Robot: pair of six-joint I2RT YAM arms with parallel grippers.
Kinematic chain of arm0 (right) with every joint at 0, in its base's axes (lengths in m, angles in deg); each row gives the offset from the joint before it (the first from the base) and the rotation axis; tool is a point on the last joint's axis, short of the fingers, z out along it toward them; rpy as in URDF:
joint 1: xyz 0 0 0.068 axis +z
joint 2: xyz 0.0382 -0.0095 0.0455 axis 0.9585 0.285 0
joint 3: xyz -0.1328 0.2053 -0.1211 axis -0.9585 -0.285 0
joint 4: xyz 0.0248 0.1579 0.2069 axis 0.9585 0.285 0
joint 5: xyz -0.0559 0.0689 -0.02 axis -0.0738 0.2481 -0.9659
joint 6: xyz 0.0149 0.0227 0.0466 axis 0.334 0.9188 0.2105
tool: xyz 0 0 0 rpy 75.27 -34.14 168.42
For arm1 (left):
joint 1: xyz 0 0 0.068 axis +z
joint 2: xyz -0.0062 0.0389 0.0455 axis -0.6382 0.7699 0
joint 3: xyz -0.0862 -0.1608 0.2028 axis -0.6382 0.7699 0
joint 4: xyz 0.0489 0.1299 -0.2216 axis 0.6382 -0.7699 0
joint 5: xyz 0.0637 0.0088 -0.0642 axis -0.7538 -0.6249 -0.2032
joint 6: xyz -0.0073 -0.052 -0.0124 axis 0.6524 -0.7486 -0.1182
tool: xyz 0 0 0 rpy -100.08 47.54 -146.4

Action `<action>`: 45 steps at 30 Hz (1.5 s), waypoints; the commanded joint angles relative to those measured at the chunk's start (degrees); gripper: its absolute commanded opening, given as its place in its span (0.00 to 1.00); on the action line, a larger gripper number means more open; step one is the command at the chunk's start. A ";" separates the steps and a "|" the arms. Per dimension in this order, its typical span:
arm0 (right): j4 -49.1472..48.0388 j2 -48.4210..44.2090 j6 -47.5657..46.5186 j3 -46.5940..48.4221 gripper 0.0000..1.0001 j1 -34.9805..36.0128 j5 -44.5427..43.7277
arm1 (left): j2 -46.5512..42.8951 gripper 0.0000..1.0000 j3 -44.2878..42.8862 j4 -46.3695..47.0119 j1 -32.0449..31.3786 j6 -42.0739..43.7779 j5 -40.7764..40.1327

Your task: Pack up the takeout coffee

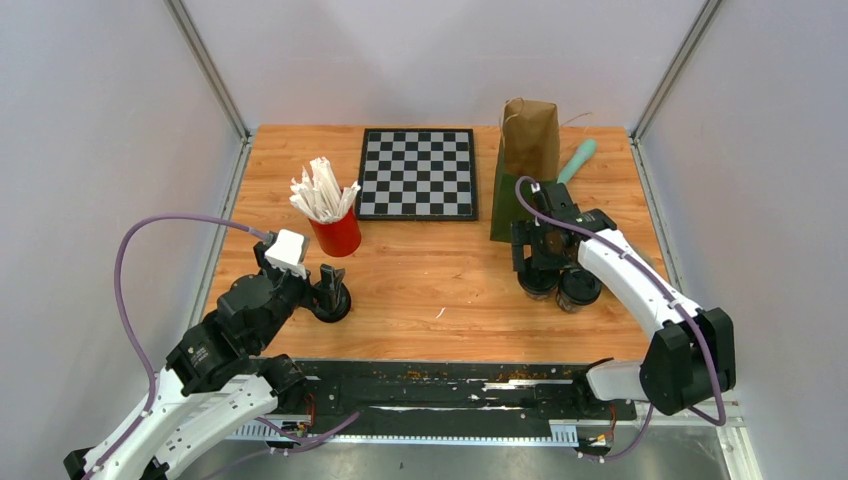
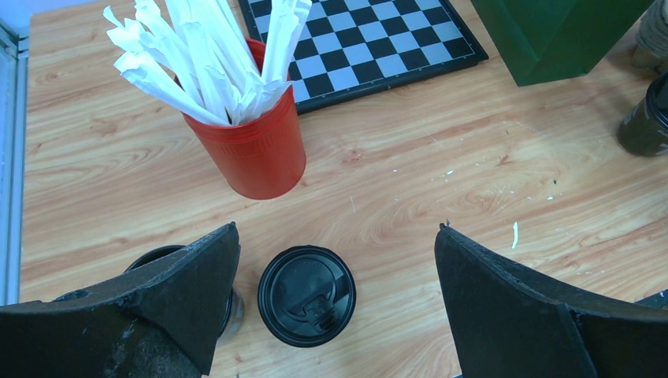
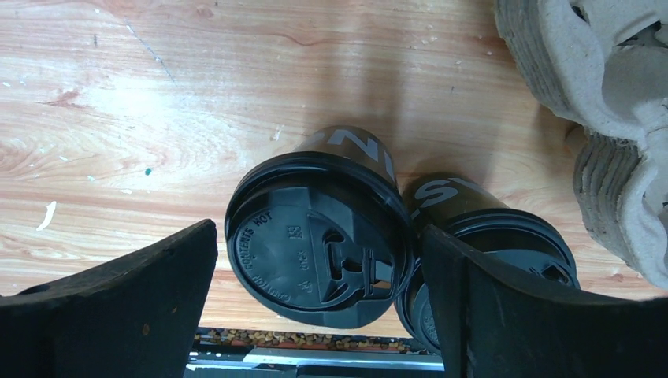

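Two takeout coffee cups with black lids stand at the right: one [image 3: 315, 260] sits between the fingers of my open right gripper [image 3: 319, 228], the other [image 3: 504, 236] lies partly behind the right finger. From above, that gripper [image 1: 545, 272] hangs over the pair [image 1: 578, 292]. At the left, my open left gripper [image 2: 337, 230] hovers over another lidded cup [image 2: 307, 295], clear of both fingers. One more cup [image 2: 157, 256] is half hidden behind its left finger. In the top view the left gripper [image 1: 332, 285] covers these cups.
A green and brown paper bag [image 1: 530, 135] stands at the back right, with a teal object [image 1: 577, 160] beside it. A red cup of white wrapped straws [image 1: 335, 230] and a chessboard [image 1: 418, 172] are left of them. A grey pulp carrier [image 3: 606, 118] is by the right cups.
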 commanded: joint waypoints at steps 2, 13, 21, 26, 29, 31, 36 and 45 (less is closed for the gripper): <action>1.49 -3.11 -0.37 3.96 1.00 -0.23 1.32 | -0.01 1.00 -0.44 1.87 -0.17 0.75 0.01; 4.74 -4.81 -0.63 8.17 0.97 -0.20 -0.53 | -0.35 1.00 -0.44 1.81 -0.14 0.94 0.17; -1.55 -8.52 0.56 15.21 0.94 -0.36 -3.23 | -0.45 1.00 -0.47 1.83 -0.17 1.36 -0.49; -9.40 -8.67 -1.44 18.53 0.92 -1.29 -6.06 | -0.51 1.00 -0.18 2.13 -0.17 1.25 -0.52; -10.74 -5.41 -3.00 21.23 0.90 -2.49 -6.51 | -0.05 1.00 -0.37 1.92 -0.17 1.23 -0.74; -10.65 -2.77 -3.08 23.46 0.88 -3.48 -6.10 | 0.01 1.00 -0.35 1.81 -0.17 1.15 -0.88; -13.99 1.95 -3.17 26.17 0.83 -5.11 -6.08 | 0.08 1.00 -0.10 1.89 -0.17 1.14 -0.28; -14.37 8.84 -6.05 30.61 0.57 -6.89 -8.85 | 0.71 1.00 -0.18 1.79 -0.17 0.97 0.34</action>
